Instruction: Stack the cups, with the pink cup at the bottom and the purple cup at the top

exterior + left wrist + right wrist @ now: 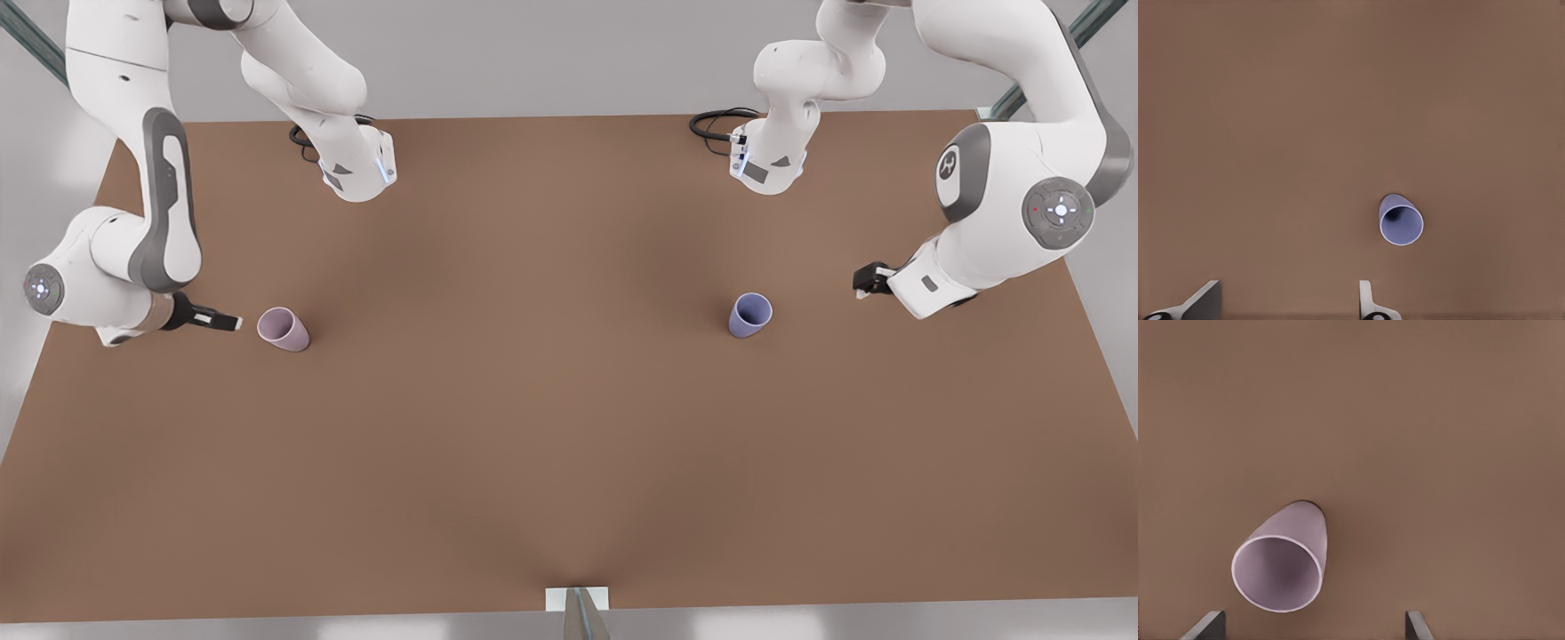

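The pink cup (283, 329) stands upright on the brown table at the front view's left; its wide mouth faces the right wrist view (1279, 570). My right gripper (227, 320) (1313, 627) hovers just beside it, toward the front view's left, open and holding nothing. The purple cup (749, 315) stands upright at the front view's right, small in the left wrist view (1401, 220). My left gripper (867, 283) (1288, 303) hangs farther off toward the front view's right, open, nothing between its fingers. The cups stand far apart.
The brown table (551, 427) spreads wide between and in front of the cups. Both arm bases with black cables (716, 124) sit at the back edge. A small metal post (580, 612) stands at the front edge's middle.
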You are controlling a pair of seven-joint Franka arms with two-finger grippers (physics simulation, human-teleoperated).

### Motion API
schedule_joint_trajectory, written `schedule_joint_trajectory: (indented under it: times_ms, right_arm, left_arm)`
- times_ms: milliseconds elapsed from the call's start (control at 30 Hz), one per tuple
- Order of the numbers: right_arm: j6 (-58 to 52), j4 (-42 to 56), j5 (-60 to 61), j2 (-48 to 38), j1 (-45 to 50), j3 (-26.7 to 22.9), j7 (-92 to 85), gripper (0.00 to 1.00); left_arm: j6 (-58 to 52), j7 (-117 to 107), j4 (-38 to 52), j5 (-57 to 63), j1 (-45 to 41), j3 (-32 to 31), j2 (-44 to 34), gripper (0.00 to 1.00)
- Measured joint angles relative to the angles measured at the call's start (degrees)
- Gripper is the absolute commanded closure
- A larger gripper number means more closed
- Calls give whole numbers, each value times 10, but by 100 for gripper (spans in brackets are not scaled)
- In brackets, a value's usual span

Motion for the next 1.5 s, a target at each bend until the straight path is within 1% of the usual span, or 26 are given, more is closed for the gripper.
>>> schedule_joint_trajectory:
  times_ms: [200,333,433,500,667,833,867,933,967,1000,1033,1067,1167,1267,1400,1500]
  right_arm:
    - [23,-15,15,4,16,5,-28,0]
    - [39,-67,19,-31,14,12,-43,0]
    - [50,-77,20,-36,28,17,-52,0]
    - [60,-78,20,-28,30,17,-58,0]
    - [83,-88,19,-6,1,14,-74,0]
    - [99,-89,19,29,2,14,-86,0]
    - [103,-89,18,38,2,14,-88,1]
    - [111,-90,16,52,-2,14,-93,5]
    - [114,-90,15,56,-4,14,-95,9]
    - [117,-90,14,61,-6,13,-97,21]
    - [119,-89,13,65,-6,13,-99,37]
    - [121,-89,13,68,-6,13,-102,55]
    - [126,-88,20,77,-5,13,-113,79]
    - [130,-88,18,79,-4,13,-120,79]
    - [134,-86,14,74,0,13,-124,79]
    - [128,-52,14,67,2,17,-126,79]
  left_arm:
    - [-1,1,0,0,1,0,-1,0]
    - [-2,2,0,0,0,0,-2,0]
    - [-2,2,0,0,0,0,-2,0]
    - [-3,3,0,0,0,0,-3,0]
    - [-4,3,0,0,1,-3,-8,0]
    - [-8,2,0,1,-4,-10,-11,0]
    - [-8,1,0,1,-5,-10,-10,0]
    - [-9,1,0,1,-6,-10,-8,0]
    - [-9,1,0,1,-6,-11,-8,0]
    - [-9,1,0,1,-6,-11,-7,0]
    - [-9,1,0,1,-5,-11,-7,0]
    - [-9,0,0,1,-4,-11,-7,0]
    - [-8,0,-9,1,-4,-7,1,0]
    - [-3,-1,-15,1,-2,-3,16,0]
    - [1,-1,-10,1,-2,-1,17,0]
    - [2,-1,-10,2,-4,9,17,0]
